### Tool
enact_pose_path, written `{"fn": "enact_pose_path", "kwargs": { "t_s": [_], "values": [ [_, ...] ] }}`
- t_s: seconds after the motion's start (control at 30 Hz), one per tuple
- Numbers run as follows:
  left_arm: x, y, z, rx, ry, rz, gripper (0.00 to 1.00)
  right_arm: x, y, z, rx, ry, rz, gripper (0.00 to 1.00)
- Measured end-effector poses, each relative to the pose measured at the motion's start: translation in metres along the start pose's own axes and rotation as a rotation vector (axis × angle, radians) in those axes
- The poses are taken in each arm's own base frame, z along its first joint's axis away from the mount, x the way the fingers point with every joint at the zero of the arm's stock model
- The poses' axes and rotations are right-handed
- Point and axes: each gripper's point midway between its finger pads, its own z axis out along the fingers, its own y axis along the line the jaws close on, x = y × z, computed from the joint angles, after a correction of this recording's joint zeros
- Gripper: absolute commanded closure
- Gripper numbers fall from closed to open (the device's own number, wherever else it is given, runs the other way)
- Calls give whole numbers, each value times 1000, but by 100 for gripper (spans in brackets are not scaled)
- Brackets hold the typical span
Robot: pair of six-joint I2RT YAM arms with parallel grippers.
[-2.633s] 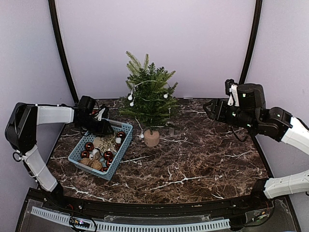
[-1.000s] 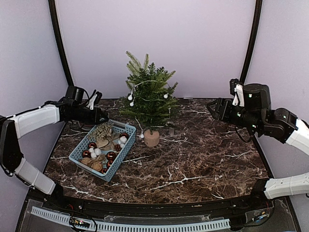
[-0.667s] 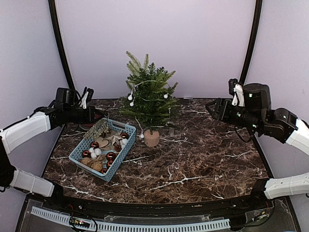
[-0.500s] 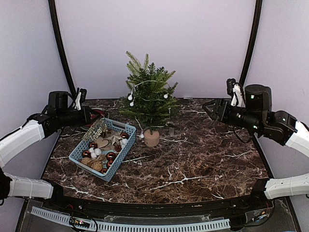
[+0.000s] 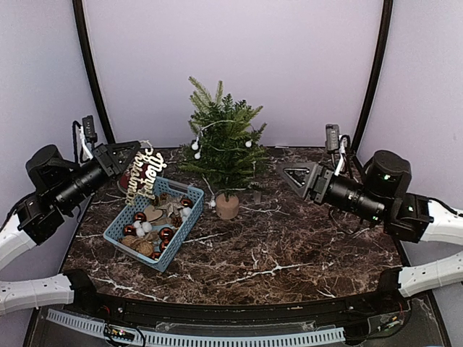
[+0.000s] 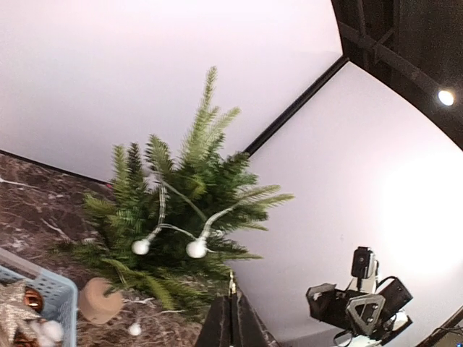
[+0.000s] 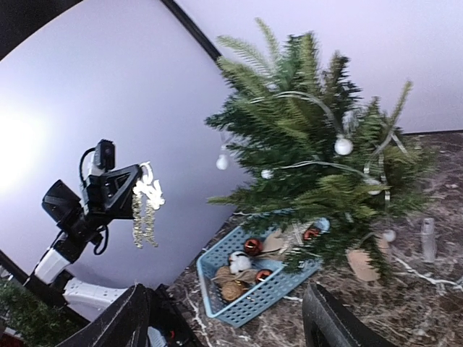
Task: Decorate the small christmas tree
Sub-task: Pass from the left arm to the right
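My left gripper [image 5: 134, 154] is pinched shut on the top of a gold script sign [image 5: 145, 176], which dangles above the far corner of the blue basket [image 5: 114, 231]. As best I can read it, it says "Merry Christmas". My right gripper [image 5: 293, 176] hangs wide and empty, off to the tree's right. The small christmas tree [image 5: 223, 141] stands upright at the table's back centre, just beside the basket. It wears only a white bead string [image 5: 197, 144]. Red baubles [image 5: 162, 232] and more are left in the basket, so I'd say we're early on.
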Motion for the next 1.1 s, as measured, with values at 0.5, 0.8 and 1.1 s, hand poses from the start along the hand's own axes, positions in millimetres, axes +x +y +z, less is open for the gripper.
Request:
{"fn": "enact_pose_path", "kwargs": {
  "t_s": [0.5,0.8,1.1],
  "values": [
    [18,-124,37,254,-105,-58,100,51,100,72,-237,87,-79,26],
    [10,-144,33,314,-179,-123,100,49,136,90,-368,83,-121,46],
    [-1,-138,20,328,-219,-198,100,37,166,102,-457,79,-174,78]
  ]
}}
